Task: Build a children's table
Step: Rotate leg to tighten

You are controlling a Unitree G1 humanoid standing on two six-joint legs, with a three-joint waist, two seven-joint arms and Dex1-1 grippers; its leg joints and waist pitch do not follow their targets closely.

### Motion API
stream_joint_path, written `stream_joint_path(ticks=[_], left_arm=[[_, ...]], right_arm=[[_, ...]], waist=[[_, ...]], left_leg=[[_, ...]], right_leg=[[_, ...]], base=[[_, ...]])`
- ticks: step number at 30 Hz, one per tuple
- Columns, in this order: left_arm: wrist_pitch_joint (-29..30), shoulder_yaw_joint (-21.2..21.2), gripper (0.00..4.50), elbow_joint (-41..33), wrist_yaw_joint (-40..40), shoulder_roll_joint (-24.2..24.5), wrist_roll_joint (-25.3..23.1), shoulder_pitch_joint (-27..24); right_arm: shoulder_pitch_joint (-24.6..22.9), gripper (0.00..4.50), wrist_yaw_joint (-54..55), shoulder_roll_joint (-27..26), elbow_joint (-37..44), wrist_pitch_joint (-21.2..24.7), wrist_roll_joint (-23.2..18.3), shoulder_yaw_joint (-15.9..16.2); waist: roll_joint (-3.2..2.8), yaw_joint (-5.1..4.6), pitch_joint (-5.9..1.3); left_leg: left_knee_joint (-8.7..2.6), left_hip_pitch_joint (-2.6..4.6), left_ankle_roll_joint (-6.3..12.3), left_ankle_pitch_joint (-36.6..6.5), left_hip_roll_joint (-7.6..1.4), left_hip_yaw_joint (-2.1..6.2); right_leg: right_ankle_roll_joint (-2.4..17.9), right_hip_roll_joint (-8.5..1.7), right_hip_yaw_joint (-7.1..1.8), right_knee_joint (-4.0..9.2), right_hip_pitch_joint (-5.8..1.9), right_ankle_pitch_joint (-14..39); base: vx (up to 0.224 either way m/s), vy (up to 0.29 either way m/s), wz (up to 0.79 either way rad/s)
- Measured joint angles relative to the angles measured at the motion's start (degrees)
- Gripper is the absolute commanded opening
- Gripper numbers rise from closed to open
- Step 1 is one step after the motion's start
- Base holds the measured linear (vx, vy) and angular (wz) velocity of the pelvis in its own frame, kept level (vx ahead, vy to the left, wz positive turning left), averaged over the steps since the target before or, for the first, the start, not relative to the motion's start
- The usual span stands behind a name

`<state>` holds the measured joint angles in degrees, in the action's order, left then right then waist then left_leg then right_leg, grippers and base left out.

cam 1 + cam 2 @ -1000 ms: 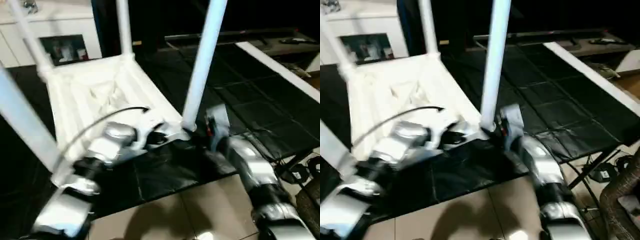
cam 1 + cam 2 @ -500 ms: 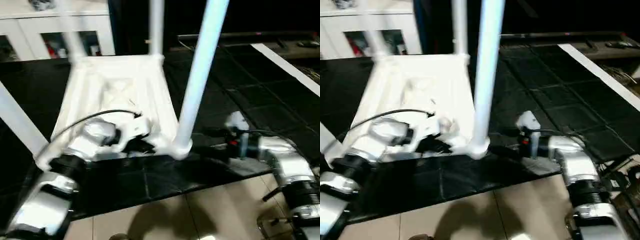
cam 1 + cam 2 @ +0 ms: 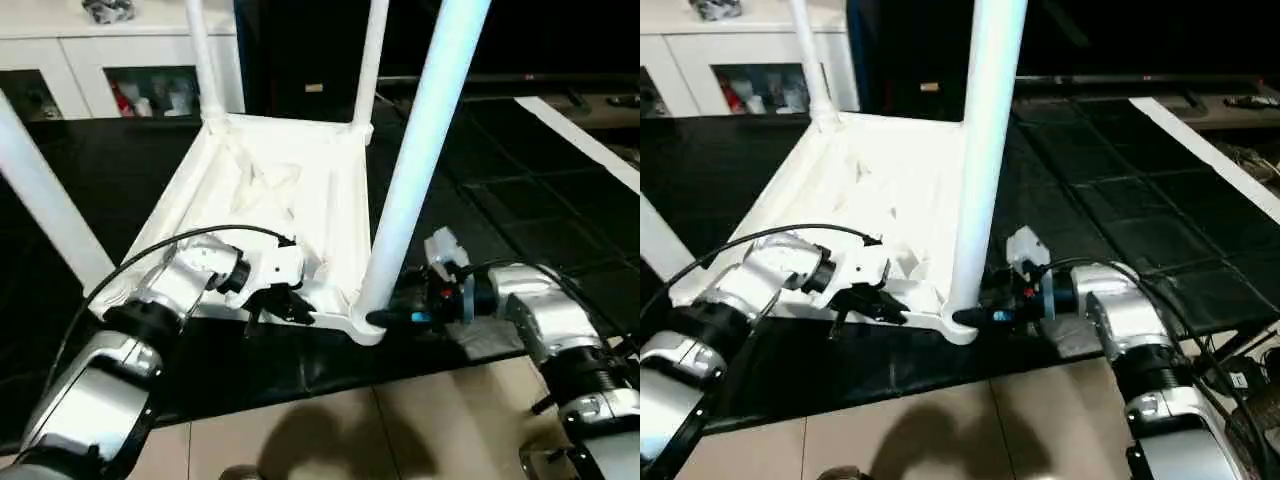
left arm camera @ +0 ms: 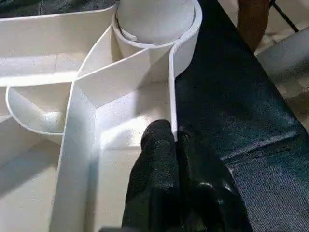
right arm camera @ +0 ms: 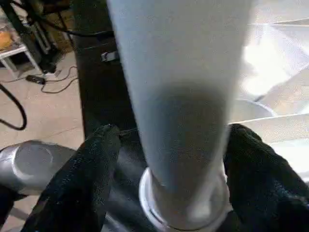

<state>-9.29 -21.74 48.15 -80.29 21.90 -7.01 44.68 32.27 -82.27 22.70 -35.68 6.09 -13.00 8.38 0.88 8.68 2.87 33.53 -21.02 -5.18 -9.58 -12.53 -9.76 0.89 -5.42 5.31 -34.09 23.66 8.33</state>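
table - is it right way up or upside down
Upside down: the children's table lies top-down on the black mat, ribbed underside facing up, legs pointing upward.

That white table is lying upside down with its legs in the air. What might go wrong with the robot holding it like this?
The right gripper has a finger on each side of the near leg low at its base, so a sideways tug might strain or loosen it. The left gripper pinches only a thin rib of the children's table, which could slip. That corner sits near the black mat's edge and might slide off.
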Motion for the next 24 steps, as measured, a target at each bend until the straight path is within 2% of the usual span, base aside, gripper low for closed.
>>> stream_joint_path(ticks=[10, 19, 24], left_arm=[[-1.32, 0.02, 0.00, 1.90, 0.03, -0.46, 0.02, 0.59], [-1.46, 0.27, 0.00, 2.96, 0.44, -0.89, 0.02, 0.87], [3.42, 1.77, 0.00, 3.04, 2.75, -2.44, 0.55, 0.90]], right_arm=[[1.94, 2.09, -0.29, -0.17, -3.08, -0.61, 0.19, 0.18], [2.19, 1.94, -0.30, -0.22, -3.79, -0.65, 0.21, 0.08], [1.65, 1.93, 3.20, -1.34, -3.33, 0.77, 0.23, -1.13]], waist=[[0.00, 0.09, -0.01], [0.00, 0.09, -0.01], [-0.01, 0.02, -0.01]], left_leg=[[0.03, 0.01, 0.00, 0.00, -0.04, 0.00], [0.05, 0.06, 0.00, 0.00, -0.07, 0.00], [0.06, 0.10, 0.00, 0.01, -0.09, 0.00]], right_leg=[[0.02, 0.00, 0.01, -0.05, -0.09, -0.01], [-0.05, 0.00, 0.01, -0.04, -0.22, 0.03], [-0.05, 0.00, 0.01, -0.05, -0.28, 0.03]], base=[[0.000, 0.000, 0.00], [0.000, 0.000, 0.00], [0.000, 0.000, 0.00]])
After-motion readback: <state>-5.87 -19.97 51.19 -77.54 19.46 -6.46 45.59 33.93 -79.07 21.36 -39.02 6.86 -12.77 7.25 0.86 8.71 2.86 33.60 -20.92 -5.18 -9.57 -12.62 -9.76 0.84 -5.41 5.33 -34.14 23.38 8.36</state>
